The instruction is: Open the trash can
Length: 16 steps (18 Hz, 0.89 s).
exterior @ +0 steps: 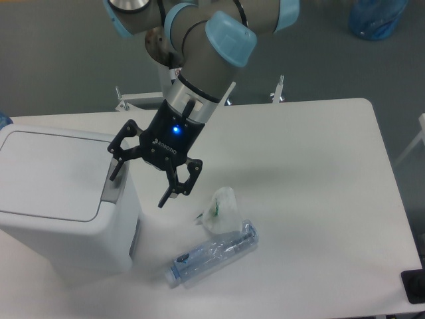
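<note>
While I look for writing, the only lettering I find is a white brand mark on the black body of the hand (137, 185), just below a lit blue lamp; it is too small for me to read with certainty. A small sticker sits on the arm's base column (174, 63), also unreadable.

I see the hand spread wide, both fingers apart and nothing between them. One fingertip (114, 174) hangs over the right edge of the trash can (60, 199), right at the grey push-button tab (117, 188); whether it touches the tab I cannot tell. The other fingertip (163, 201) points down to the right of the trash can, above the bare desk (319, 173).

I have the trash can at the left end of the desk, its flat lid (53, 173) down and closed. Right of the trash can, near its lower corner, lies a clear crushed plastic bottle (211, 254) on its side, and touching the bottle's upper edge is a crumpled piece of clear plastic (220, 209) with a green mark.
</note>
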Motion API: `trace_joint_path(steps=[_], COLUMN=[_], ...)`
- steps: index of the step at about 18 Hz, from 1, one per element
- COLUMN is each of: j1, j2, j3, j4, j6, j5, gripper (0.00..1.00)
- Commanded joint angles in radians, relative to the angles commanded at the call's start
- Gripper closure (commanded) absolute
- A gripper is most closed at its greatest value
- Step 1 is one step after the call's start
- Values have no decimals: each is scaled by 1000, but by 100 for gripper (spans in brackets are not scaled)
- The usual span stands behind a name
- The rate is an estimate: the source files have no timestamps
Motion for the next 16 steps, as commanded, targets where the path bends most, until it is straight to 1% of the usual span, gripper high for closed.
trace_joint_path(steps=[3, 5, 16], j1=[0, 0, -2], j2=[-2, -3, -5], j3=[2, 0, -6], j4=[3, 15, 15], j6=[0, 0, 0], j5=[0, 0, 0], gripper=[0, 0, 0])
